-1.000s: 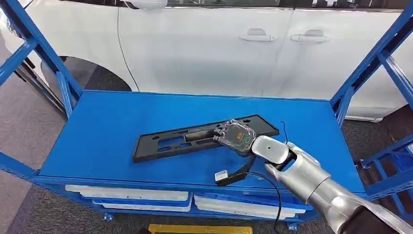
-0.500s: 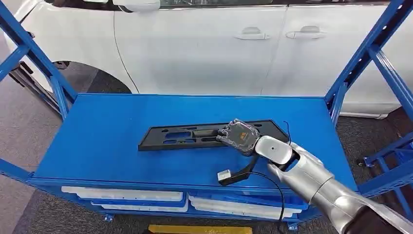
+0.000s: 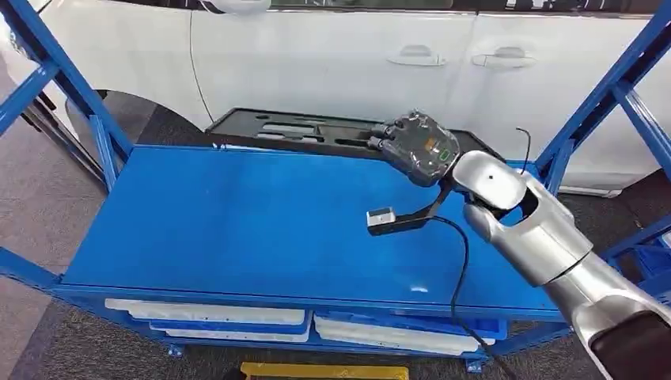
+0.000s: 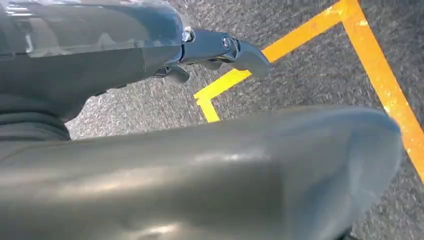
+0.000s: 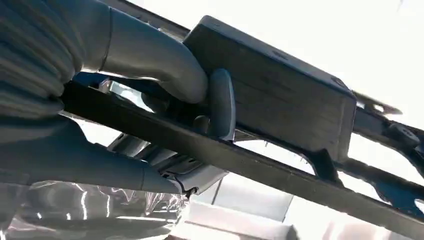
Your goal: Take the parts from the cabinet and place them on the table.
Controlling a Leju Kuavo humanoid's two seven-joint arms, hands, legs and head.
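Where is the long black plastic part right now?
In the head view, the long black part is held by the right hand above the far edge of the blue shelf, in front of the white car.

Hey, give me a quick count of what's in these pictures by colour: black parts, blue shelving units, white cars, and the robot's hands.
Black: 1, the long black part held by the right hand.
Blue: 1, the shelving unit.
White: 1, the car.
Robot's hands: 2, the right hand and the left hand.
Total: 5.
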